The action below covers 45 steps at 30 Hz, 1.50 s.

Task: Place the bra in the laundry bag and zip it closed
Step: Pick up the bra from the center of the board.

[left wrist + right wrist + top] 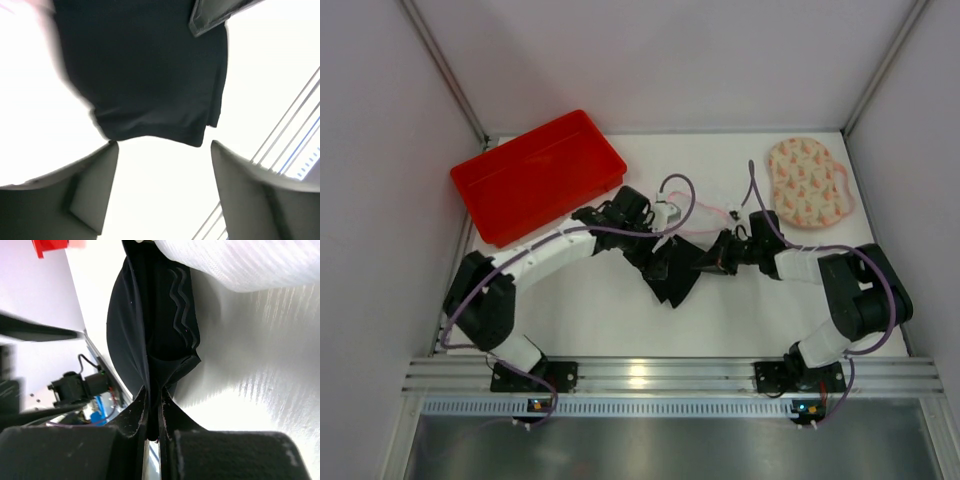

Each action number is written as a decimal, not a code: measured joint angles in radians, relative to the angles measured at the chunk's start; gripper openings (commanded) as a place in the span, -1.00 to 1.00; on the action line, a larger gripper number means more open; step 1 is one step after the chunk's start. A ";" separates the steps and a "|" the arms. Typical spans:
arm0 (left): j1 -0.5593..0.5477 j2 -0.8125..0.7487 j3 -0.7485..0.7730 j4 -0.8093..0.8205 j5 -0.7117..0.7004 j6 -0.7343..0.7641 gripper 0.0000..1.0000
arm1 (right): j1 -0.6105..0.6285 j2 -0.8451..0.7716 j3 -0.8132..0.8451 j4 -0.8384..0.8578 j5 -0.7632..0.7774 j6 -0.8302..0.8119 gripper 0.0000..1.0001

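Fabric of the bra (150, 330) is pinched in the right claw (152, 395); the left claw (164, 147) gapes empty.

White table top (610, 320), pale grey-lilac walls (380, 150) on three sides, slim metal corner posts (445, 70), ribbed aluminium rail (670, 375) along the near edge catching a bright glare, dull grey surface (670, 450) below, soft even light

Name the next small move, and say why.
Probably the right gripper should ease the bra toward the laundry bag: it is shut on the black fabric, the left gripper stands open, gripping nothing, and the white mesh lies just beyond.
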 measured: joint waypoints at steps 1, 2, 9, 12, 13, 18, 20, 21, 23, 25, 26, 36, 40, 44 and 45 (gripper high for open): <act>-0.001 -0.056 0.000 0.002 -0.030 -0.001 0.74 | 0.000 0.000 0.000 0.000 0.000 0.015 -1.00; -0.006 -0.103 0.000 0.005 -0.058 0.001 0.75 | 0.002 -0.001 0.000 0.000 0.003 0.038 -1.00; -0.210 -0.214 0.005 0.019 -0.320 0.041 0.77 | 0.050 -0.002 0.016 -0.056 0.011 0.179 -1.00; -0.317 -0.142 0.039 -0.005 -0.428 0.043 0.77 | 0.073 -0.003 0.050 -0.104 0.017 0.225 -1.00; -0.345 -0.109 0.059 -0.010 -0.459 0.043 0.77 | 0.080 -0.005 0.058 -0.113 0.019 0.239 -1.00; -0.399 -0.012 0.120 -0.021 -0.569 0.042 0.77 | 0.101 -0.021 0.064 -0.132 0.040 0.310 -1.00; -0.408 0.016 0.134 -0.029 -0.615 0.043 0.76 | 0.101 -0.027 0.062 -0.135 0.048 0.336 -1.00; -0.410 0.031 0.139 -0.028 -0.635 0.043 0.74 | 0.101 -0.032 0.058 -0.134 0.052 0.349 -1.00; -0.413 0.068 0.145 -0.028 -0.677 0.046 0.72 | 0.101 -0.047 0.049 -0.139 0.054 0.369 -1.00; -0.414 0.106 0.145 -0.032 -0.722 0.051 0.69 | 0.101 -0.059 0.045 -0.150 0.056 0.382 -1.00; -0.414 0.121 0.145 -0.033 -0.737 0.052 0.64 | 0.101 -0.064 0.045 -0.161 0.057 0.388 -1.00; -0.423 0.166 0.122 -0.027 -0.785 0.068 -0.65 | 0.108 -0.099 0.045 -0.219 0.092 0.392 -0.79; -0.427 0.160 0.118 -0.026 -0.772 0.080 -1.00 | 0.106 -0.108 0.047 -0.230 0.092 0.378 -0.14; -0.417 0.121 0.104 -0.026 -0.734 0.075 -1.00 | 0.073 -0.108 0.096 -0.299 0.065 0.286 0.28; -0.408 0.103 0.098 -0.026 -0.713 0.071 -1.00 | 0.051 -0.108 0.126 -0.329 0.047 0.247 0.38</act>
